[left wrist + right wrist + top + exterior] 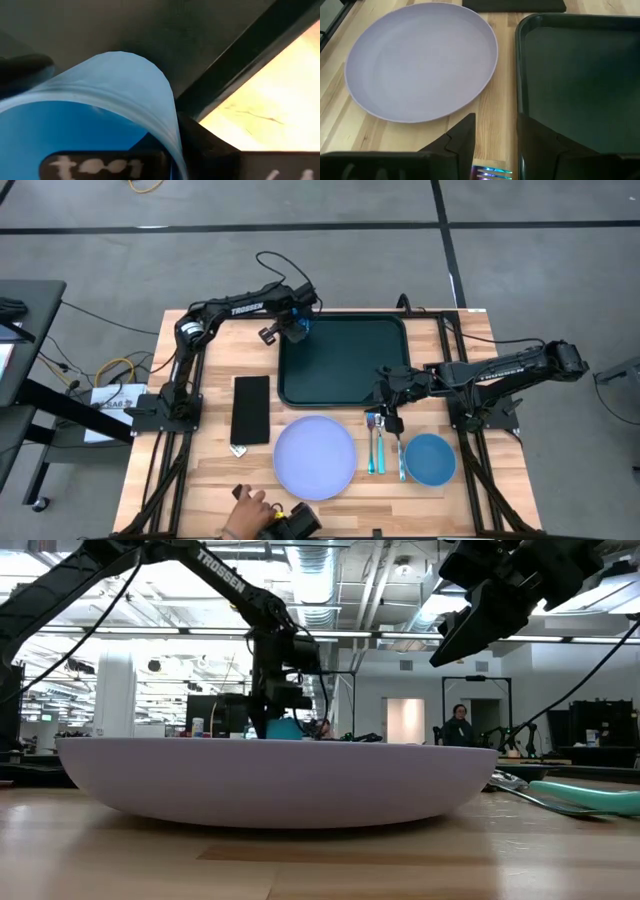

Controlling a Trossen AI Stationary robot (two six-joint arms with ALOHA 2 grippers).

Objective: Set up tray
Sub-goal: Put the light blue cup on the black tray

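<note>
The dark green tray point(345, 360) lies at the table's far middle. My left gripper point(297, 328) is over the tray's far left corner, shut on a blue cup point(301, 326), which also shows in the left wrist view point(100, 125). My right gripper point(390, 412) is open and empty, raised above the tray's near right corner and a fork point(373, 442). In the right wrist view its fingers point(465, 137) stand apart over the wood and the tray's rim point(520, 75). A lavender plate point(315, 457) rests on the table in front of the tray. My left gripper has the blue cup between its two fingers, one dark finger point(25, 70) on either side of the cup's outer wall near the rim point(150, 85). The fingers come from above. Whether the cup's bottom rests on the tray, I cannot tell.
A blue bowl point(430, 458) stands at the near right, with a spoon point(400, 455) and the fork between it and the plate. A narrow black rectangle point(250, 410) lies left of the tray. A person's hand point(245, 505) is at the near edge.
</note>
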